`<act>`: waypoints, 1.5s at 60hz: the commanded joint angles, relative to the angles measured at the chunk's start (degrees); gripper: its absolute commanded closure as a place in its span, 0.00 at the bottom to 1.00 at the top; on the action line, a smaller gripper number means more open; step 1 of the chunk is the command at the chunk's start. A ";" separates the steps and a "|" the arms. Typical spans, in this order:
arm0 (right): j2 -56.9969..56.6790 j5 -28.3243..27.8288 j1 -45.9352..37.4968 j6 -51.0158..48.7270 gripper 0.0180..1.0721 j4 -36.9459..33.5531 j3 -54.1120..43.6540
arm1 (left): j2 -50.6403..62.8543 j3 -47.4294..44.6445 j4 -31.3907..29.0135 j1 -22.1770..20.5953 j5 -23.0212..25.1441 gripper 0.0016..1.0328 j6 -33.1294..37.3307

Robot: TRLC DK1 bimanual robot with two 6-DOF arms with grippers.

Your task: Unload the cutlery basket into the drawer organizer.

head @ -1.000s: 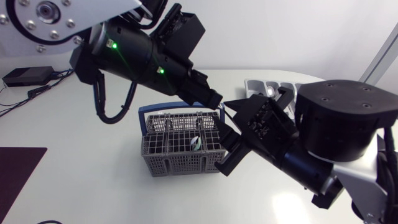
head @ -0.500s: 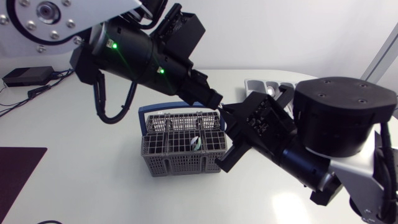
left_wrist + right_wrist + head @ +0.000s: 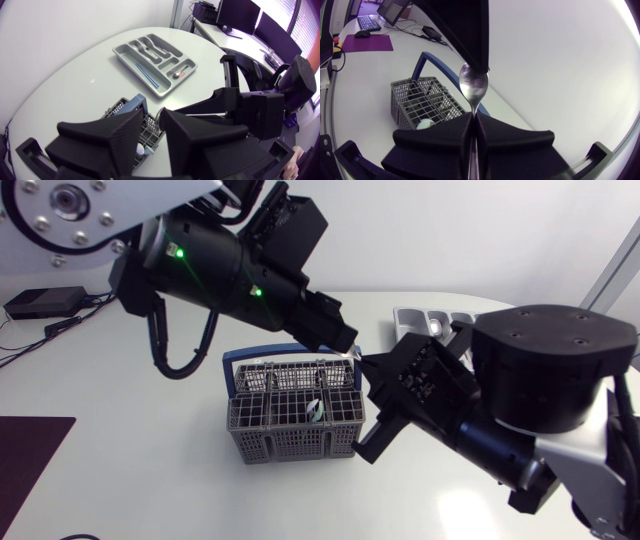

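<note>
My left arm comes in over the white tabletop [image 3: 120, 480], and its left gripper [image 3: 346, 343] hangs above the far right corner of the grey plastic-mesh cutlery basket with the blue handle [image 3: 290, 425]. The basket stands upright on the tabletop, and a small pale rounded item [image 3: 315, 412] sits in one of its compartments.

Above that corner, clear of the basket, is the shiny metal spoon [image 3: 474, 85]. Its thin handle is pinched between the two fingers of the right gripper [image 3: 472, 120], which are pressed almost together. Its long axis runs straight out ahead of that gripper, bowl leading and pointing at the left gripper. The tip of the bowl meets the left gripper's black tip. The left gripper is not closed on the bowl, only touching it.

My right arm comes in from the right, well above the tabletop. Behind it and well apart from the basket lies the grey plastic drawer organizer tray [image 3: 125, 51]. It holds silver cutlery in several slots and two blue sticks [image 3: 148, 76] in its long compartment.
</note>
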 commanded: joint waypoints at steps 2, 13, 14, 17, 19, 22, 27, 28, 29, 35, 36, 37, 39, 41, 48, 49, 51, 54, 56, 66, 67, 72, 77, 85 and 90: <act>-3.60 -0.35 -0.25 -0.98 0.95 -1.93 -0.16 | -2.43 -0.22 0.59 1.30 0.47 0.05 -0.86; -10.80 -6.15 -4.02 -0.98 0.95 -9.05 -2.09 | -5.16 0.22 1.56 5.16 0.21 0.05 0.02; -11.59 -7.12 -4.73 -0.89 0.95 -9.84 -2.27 | -5.51 0.22 1.56 5.69 0.21 0.05 0.02; -13.97 -10.19 -7.01 -0.89 0.95 -12.21 -2.79 | -6.03 0.04 1.56 6.75 0.21 0.05 0.37; -15.64 -12.48 -8.95 -0.98 0.95 -13.97 -2.97 | -6.47 -0.22 1.56 7.10 0.12 0.05 0.63; -18.01 -16.43 -12.46 -1.33 0.95 -16.69 -3.23 | -7.18 -0.75 1.56 8.24 -0.06 0.05 1.25; -20.91 -25.05 -20.90 -3.35 0.95 -20.82 -3.32 | -8.32 -1.72 1.56 9.91 -0.06 0.05 2.39; -21.35 -27.07 -22.92 -3.97 0.95 -21.61 -3.32 | -8.50 -1.89 1.56 10.00 -0.06 0.05 2.66; -21.61 -29.00 -24.85 -4.49 0.95 -22.23 -3.32 | -8.58 -2.07 1.56 10.17 -0.15 0.05 2.92; -21.44 -41.22 -37.77 -9.59 0.95 -25.66 -3.50 | -9.37 -3.74 1.38 11.49 -0.15 0.05 5.03; -21.17 -43.24 -39.97 -10.47 0.95 -26.10 -3.50 | -9.46 -4.09 1.29 11.49 -0.15 0.05 5.29; -20.73 -45.08 -41.82 -11.35 0.95 -26.36 -3.50 | -9.46 -4.35 1.20 11.49 -0.15 0.05 5.73; -19.68 -48.60 -45.77 -13.90 0.95 -27.59 -3.32 | -9.55 -5.06 0.94 11.40 -0.15 0.05 6.61; -18.27 -51.68 -49.38 -16.71 0.95 -28.47 -3.06 | -9.64 -5.94 0.77 11.32 -0.15 0.05 7.58; -10.72 -59.67 -59.75 -25.32 0.95 -30.05 -1.65 | -9.99 -8.48 -0.03 10.26 -0.15 0.05 10.74; -9.31 -60.64 -61.15 -26.73 0.95 -30.32 -1.30 | -9.99 -8.84 -0.38 9.91 -0.32 0.05 11.36; -6.76 -62.14 -63.00 -28.57 0.95 -30.40 -0.69 | -9.99 -9.54 -0.47 9.65 -0.76 0.05 12.24; -2.63 -63.37 -65.64 -32.79 0.95 -31.02 0.28 | -9.99 -10.68 -0.90 8.77 -1.20 0.05 13.55; 0.18 -64.33 -67.39 -34.55 0.95 -31.02 1.07 | -9.99 -11.21 -1.26 8.33 -1.46 0.05 14.34; 12.14 -65.48 -72.05 -46.77 0.95 -35.94 6.61 | -10.78 -13.49 -2.14 6.31 -2.43 0.05 16.89; 13.19 -65.39 -72.49 -47.91 0.95 -36.38 7.31 | -10.78 -13.76 -2.22 5.95 -2.69 0.05 17.07; 18.64 -64.86 -74.16 -53.36 0.95 -38.67 10.65 | -10.78 -14.72 -2.22 5.25 -3.05 0.05 17.86; 24.00 -63.72 -75.48 -59.25 0.95 -40.86 13.73 | -10.69 -15.87 -2.31 4.28 -3.40 0.05 18.83; 31.21 -60.55 -76.97 -67.86 0.95 -43.15 19.00 | -10.43 -17.10 -2.31 2.79 -4.72 0.05 19.88; 36.22 -58.09 -77.33 -73.14 0.95 -47.89 23.48 | -10.25 -17.98 -2.31 1.74 -4.98 0.05 20.41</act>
